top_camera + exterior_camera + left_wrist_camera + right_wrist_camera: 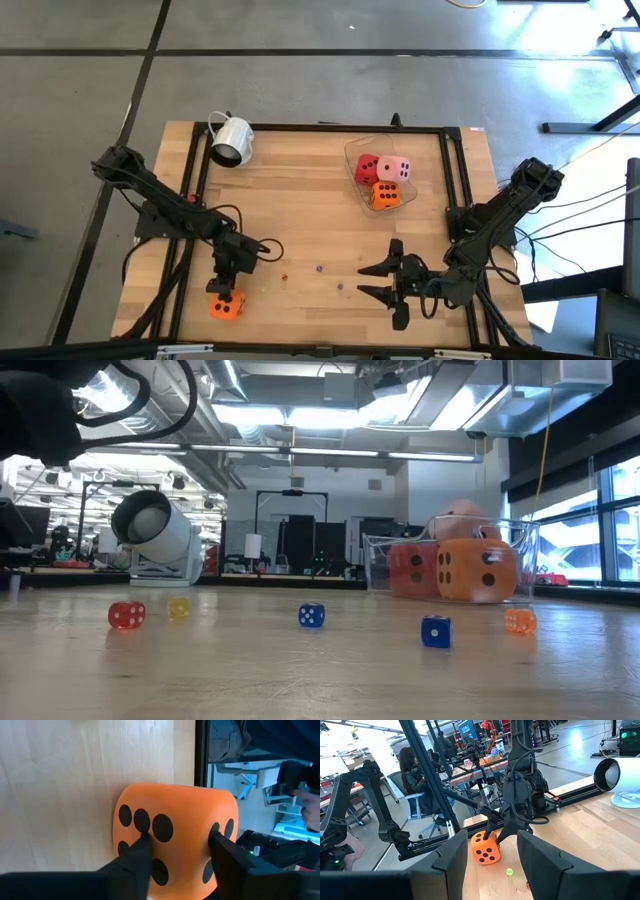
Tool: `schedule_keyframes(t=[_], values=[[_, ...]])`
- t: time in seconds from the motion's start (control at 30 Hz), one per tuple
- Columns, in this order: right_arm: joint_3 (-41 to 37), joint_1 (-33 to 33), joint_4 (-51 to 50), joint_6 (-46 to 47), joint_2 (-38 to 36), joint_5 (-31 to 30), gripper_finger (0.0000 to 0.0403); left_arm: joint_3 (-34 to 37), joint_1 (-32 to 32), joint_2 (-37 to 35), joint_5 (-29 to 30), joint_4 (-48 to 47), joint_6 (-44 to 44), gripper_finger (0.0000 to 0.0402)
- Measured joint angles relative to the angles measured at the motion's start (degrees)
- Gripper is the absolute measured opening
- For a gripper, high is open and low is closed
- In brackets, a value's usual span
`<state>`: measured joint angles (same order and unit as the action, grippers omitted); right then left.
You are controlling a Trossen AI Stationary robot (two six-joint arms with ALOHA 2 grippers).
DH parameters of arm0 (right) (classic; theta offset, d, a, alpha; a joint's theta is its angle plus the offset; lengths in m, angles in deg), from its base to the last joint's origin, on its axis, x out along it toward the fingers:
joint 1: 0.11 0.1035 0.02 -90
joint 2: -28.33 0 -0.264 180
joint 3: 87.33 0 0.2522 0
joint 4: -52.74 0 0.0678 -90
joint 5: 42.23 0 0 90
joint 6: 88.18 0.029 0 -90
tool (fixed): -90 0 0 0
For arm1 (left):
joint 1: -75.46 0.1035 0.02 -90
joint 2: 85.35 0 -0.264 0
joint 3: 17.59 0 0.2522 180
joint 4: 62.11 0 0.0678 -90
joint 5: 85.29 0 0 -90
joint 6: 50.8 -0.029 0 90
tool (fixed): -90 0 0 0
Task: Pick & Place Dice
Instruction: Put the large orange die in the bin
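An orange die [226, 306] sits on the table by its near left corner; my left gripper [228, 284] stands over it, shut on it. In the left wrist view the die [175, 815] fills the space between the fingers. My right gripper [384, 281] hangs open near the table's near edge, right of centre, touching nothing. Its wrist view shows the orange die [485, 849] under the left gripper [494, 836]. The red die [367, 167], the pink die [394, 169] and the second orange die [386, 195] lie in a clear container [352, 152]. My left gripper pinches the orange die between its two fingers, one fingertip [141, 847] on the face with several pips [150, 822], the other fingertip [217, 845] on the adjacent side face [222, 827]. The fingers come from above, slanting down. The die's underside rests on the table.
A white mug [232, 140] lies on its side near the far left corner. Tiny coloured dice [311, 616] are scattered over the table's near middle. A dark frame [455, 170] runs around the tabletop. A person [415, 775] sits beyond the table.
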<state>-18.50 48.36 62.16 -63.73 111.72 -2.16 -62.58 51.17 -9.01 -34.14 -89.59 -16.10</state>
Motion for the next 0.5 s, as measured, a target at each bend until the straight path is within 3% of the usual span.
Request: schedule_keyframes(t=[0.17,0.5], values=[[0.0,0.0,0.0,-0.3,0.0,-0.2,0.0173,0.1,0.3,0.0,0.4,1.3,0.1,0.0080],[0.0,0.2,3.1,-4.6,0.0,-0.8,0.0173,-3.7,0.5,-1.9,2.4,5.8,2.0,0.0071]])
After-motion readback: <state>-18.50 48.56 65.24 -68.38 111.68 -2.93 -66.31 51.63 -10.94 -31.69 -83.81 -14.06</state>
